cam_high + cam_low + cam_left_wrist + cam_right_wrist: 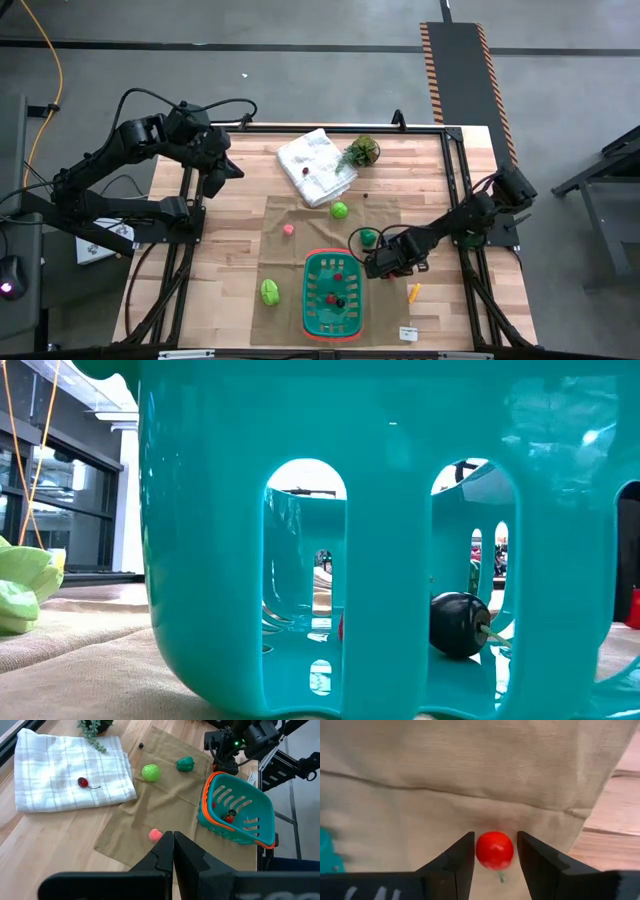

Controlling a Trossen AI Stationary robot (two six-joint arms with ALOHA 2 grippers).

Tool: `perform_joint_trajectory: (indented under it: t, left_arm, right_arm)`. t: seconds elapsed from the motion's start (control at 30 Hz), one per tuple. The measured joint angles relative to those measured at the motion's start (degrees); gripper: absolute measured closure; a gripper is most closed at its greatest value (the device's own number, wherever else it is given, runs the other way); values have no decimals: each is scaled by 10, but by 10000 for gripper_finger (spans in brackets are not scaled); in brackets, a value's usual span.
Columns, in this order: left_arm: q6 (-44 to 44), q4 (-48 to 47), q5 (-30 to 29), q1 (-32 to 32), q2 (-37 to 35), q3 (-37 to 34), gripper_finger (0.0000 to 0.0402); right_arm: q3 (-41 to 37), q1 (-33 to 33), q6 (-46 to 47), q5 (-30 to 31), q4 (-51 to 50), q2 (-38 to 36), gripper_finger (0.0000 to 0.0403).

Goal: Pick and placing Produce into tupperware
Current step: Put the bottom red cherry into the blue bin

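Observation:
The green basket (331, 293) with an orange rim stands on a tan cloth (300, 215) and fills the low view as the basket's wall (400, 480). It holds a dark piece (460, 625) and small red pieces (338, 277). My right gripper (375, 264) is just right of the basket, part open around a small red round piece (494, 850). My left gripper (173, 842) is shut and empty, raised over the table's far left part. Loose produce: a green pepper (369, 237), a lime-green ball (339, 210), a pink piece (288, 229), a leafy green piece (270, 291), an orange carrot (413, 292) and a cherry (83, 782). My right gripper has the small red round piece between its two fingers (462, 857), not yet pinched, near their tips. A thin green stem (500, 878) shows beneath the piece. The tan cloth lies behind it; I cannot tell whether the piece is lifted clear of it.
A folded white cloth (316, 166) lies at the table's far middle, with the cherry resting on it, and a small potted plant (362, 151) beside it. A small label (408, 333) lies near the front edge. Bare wood shows on the table's left part.

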Motion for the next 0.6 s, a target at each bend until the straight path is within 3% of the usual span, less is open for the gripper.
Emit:
perform_joint_trajectory:
  t: [0.6]
  left_arm:
    - [0, -9, 0, 0, 0, 0, 401]
  right_arm:
    - [1, 0, -16, -4, 6, 2, 273]
